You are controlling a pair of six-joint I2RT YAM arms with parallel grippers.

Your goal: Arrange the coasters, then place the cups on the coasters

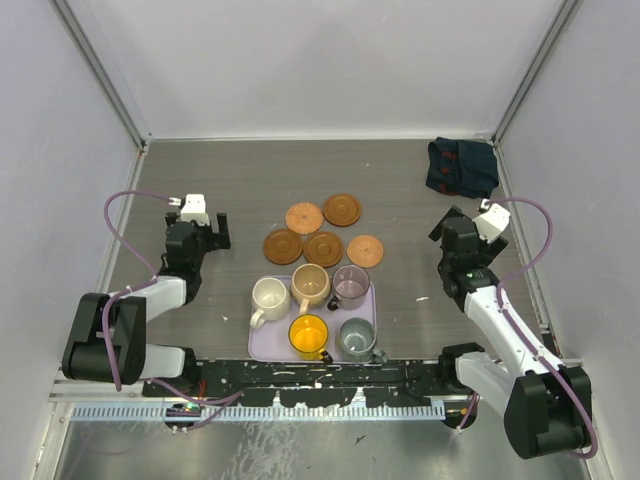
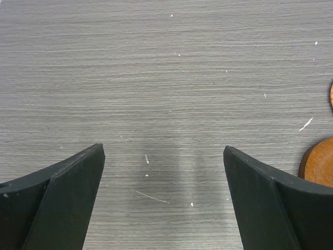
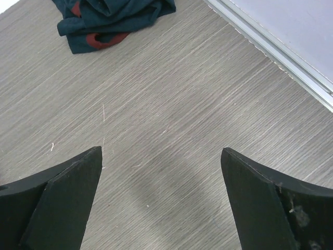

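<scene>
Several round wooden coasters [image 1: 323,248] lie in a loose cluster on the table's middle, just beyond the lavender tray [image 1: 262,343]. On the tray stand several cups: cream-white [image 1: 269,297], tan [image 1: 310,285], mauve [image 1: 351,285], yellow-orange [image 1: 308,335] and grey-green [image 1: 357,337]. My left gripper [image 1: 215,231] hovers open left of the coasters, with bare table between its fingers [image 2: 67,192]; a coaster's edge [image 2: 318,162] shows at the right of that wrist view. My right gripper [image 1: 447,225] is open right of the coasters, over bare table [image 3: 161,156].
A crumpled dark blue cloth [image 1: 462,166] with red marks lies at the far right corner, also seen as the cloth [image 3: 112,21] in the right wrist view. Grey walls with metal rails [image 3: 281,57] enclose the table on three sides.
</scene>
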